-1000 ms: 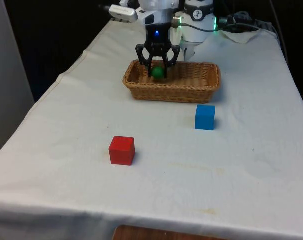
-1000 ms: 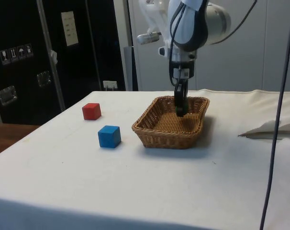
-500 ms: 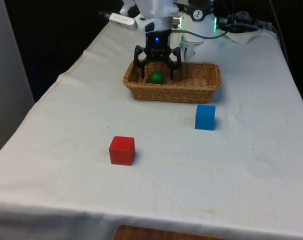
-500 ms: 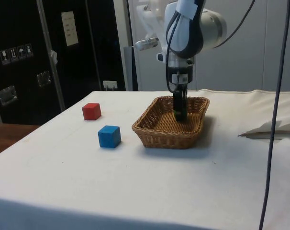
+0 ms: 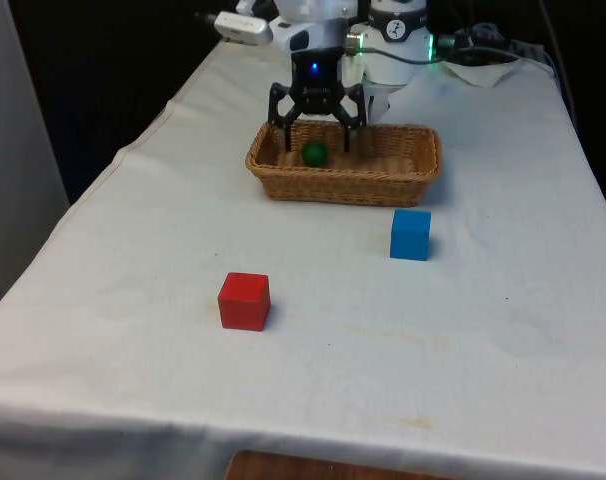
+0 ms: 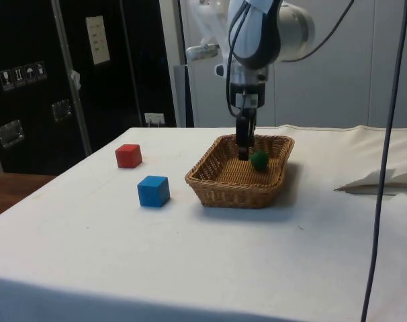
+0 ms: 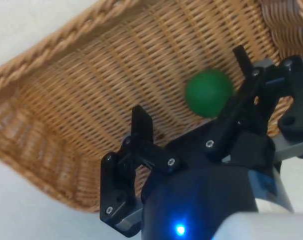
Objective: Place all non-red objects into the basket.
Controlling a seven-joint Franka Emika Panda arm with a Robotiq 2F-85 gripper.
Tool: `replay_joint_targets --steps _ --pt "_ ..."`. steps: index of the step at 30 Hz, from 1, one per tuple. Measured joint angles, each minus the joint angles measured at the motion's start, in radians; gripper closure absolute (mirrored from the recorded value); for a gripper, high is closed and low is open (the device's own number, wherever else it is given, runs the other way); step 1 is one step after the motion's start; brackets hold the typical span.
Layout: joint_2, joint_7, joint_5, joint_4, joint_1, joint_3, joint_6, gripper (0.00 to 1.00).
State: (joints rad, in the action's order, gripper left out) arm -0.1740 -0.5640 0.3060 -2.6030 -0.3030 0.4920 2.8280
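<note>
My gripper (image 5: 315, 128) hangs spread and empty above the wicker basket (image 5: 413, 172), the green ball (image 5: 314, 153) lying free below. The blue cube (image 5: 410, 234) waits outside, toward the front view's right and nearer that camera.

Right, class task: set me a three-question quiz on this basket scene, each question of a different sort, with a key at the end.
1. True or false: the green ball lies inside the wicker basket, free of the gripper.
2. Which non-red thing is not yet in the basket? A) the blue cube B) a yellow cup C) a white plate
3. Fill in: the red cube stands on the white ____, apart from the basket.

Key
1. True: the ball rests on the basket floor, with the open fingers above it.
2. A: it stands on the cloth beside the basket.
3. cloth
</note>
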Motion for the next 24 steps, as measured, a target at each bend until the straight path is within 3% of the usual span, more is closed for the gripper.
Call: replay_joint_targets --steps 19,24 --pt "0.134 0.077 -0.092 0.050 -0.010 -0.044 -0.132 0.00" --pt "0.167 0.104 -0.112 0.082 -0.013 -0.067 -0.183 0.00"
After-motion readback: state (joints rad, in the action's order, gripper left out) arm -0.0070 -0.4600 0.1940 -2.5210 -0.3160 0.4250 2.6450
